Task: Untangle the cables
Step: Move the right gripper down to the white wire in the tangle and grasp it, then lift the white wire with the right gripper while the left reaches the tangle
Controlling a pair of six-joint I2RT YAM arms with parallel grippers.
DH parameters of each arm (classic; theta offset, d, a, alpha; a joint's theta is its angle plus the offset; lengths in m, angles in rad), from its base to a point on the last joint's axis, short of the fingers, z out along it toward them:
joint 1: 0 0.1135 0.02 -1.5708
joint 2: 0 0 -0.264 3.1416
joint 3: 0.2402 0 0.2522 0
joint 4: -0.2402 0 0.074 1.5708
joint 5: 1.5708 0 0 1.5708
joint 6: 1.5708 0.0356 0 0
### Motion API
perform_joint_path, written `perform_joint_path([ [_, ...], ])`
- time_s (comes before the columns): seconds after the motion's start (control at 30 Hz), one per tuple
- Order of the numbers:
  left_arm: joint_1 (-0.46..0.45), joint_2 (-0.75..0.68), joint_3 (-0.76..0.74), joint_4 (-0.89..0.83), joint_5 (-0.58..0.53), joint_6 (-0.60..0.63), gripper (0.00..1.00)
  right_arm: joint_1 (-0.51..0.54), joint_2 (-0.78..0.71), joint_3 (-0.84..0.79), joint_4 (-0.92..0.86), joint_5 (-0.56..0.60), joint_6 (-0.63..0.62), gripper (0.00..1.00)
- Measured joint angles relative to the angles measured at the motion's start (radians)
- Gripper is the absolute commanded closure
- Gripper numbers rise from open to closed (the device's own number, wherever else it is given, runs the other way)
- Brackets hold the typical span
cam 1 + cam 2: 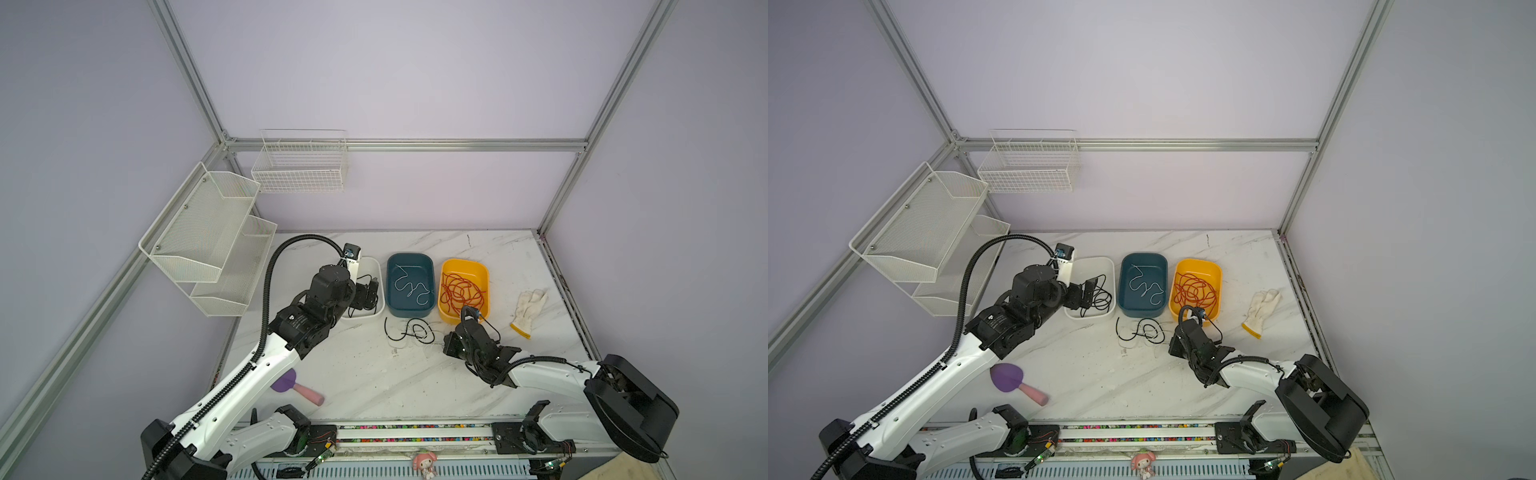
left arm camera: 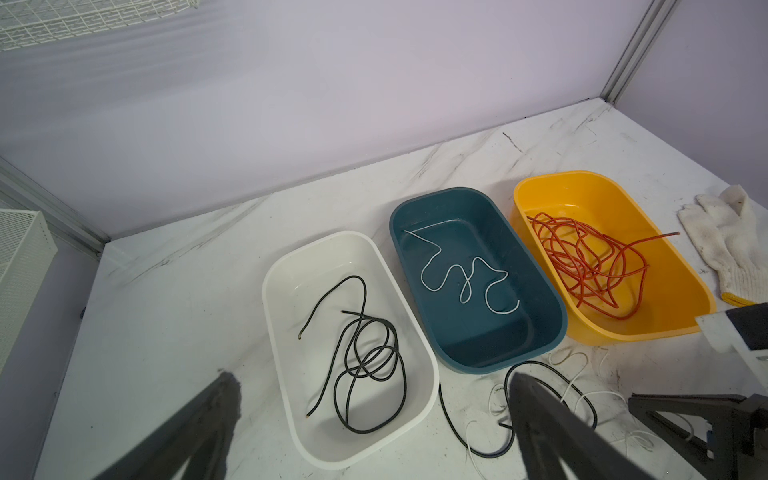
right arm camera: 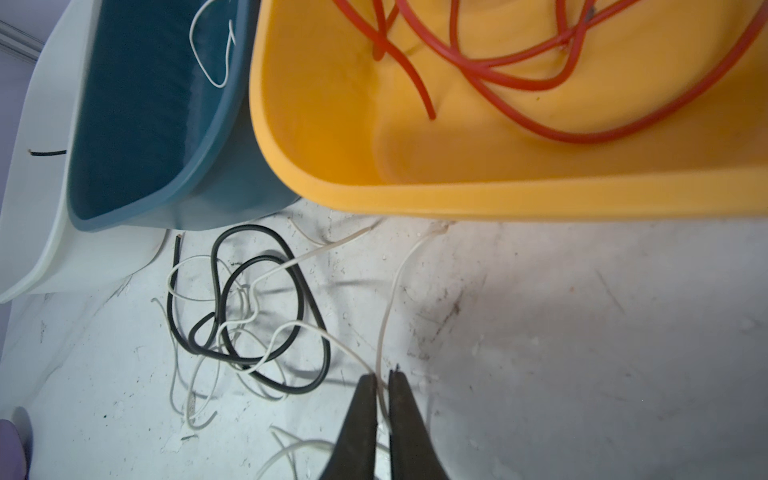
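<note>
While the left end effector (image 2: 371, 384) hangs above the white bin (image 2: 291, 266) with its jaws spread wide and nothing between them, the right end effector (image 3: 380, 380) is closed on a thin white cable (image 3: 384, 307) lying on the tabletop (image 3: 582, 332). That cable runs from the pinch towards the near rim of the yellow bin (image 3: 457, 199).

Just beside it lies the tangle (image 3: 254, 299): one black cable (image 3: 214, 270) looped through several white strands. It rests on the tabletop in front of the teal bin (image 3: 158, 124). In both top views the tangle sits at lower centre of the frame, between the two arms.

Bins stand in a row just below mid-frame: white left, teal middle, yellow right, set close side by side.
- White bin: a coiled black cable (image 2: 365, 361).
- Teal bin: a single white cable (image 2: 457, 270).
- Yellow bin: a heap of red-orange cables (image 2: 590, 266), one end poking over the rim.

A white glove (image 1: 530, 307) lies right of the yellow bin. A purple-headed, pink-handled object (image 1: 307, 391) lies at lower left, beside the left arm.
</note>
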Motion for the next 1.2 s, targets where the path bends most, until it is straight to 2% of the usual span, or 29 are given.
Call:
perform_joint_path([
  [0.07,0.000,0.000,0.000,0.000,0.000,0.000,0.00,0.000,-0.010,0.002,-0.003,0.007,-0.004,1.00],
  [0.63,0.000,0.000,0.000,0.000,0.000,0.000,0.00,0.000,-0.192,0.116,-0.151,0.061,-0.130,1.00],
  [1.2,0.000,0.000,0.000,-0.002,0.000,0.000,0.00,0.000,-0.354,0.312,-0.240,-0.041,-0.346,1.00],
])
